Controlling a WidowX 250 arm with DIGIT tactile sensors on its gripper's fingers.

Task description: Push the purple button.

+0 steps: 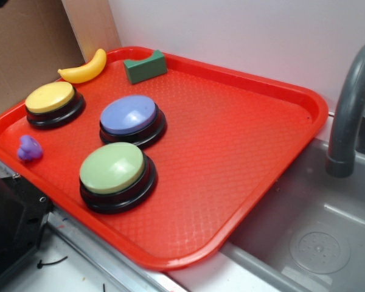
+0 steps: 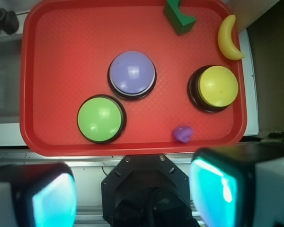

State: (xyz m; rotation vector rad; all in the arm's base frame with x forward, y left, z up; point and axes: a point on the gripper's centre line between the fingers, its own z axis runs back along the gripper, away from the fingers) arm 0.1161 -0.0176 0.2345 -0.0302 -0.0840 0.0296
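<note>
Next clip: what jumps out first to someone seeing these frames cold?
The bright red tray fills the scene, holding three big dome buttons clustered together: the purple button in the middle, a yellow button and a green button flanking it. A toy banana lies near the tray's far rim.

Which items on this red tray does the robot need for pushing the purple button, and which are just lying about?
Belongs to the job:
purple button
gripper, open, hanging above the tray's near edge

Just lying about:
green button
yellow button
banana
green block
small purple toy
red tray
</note>
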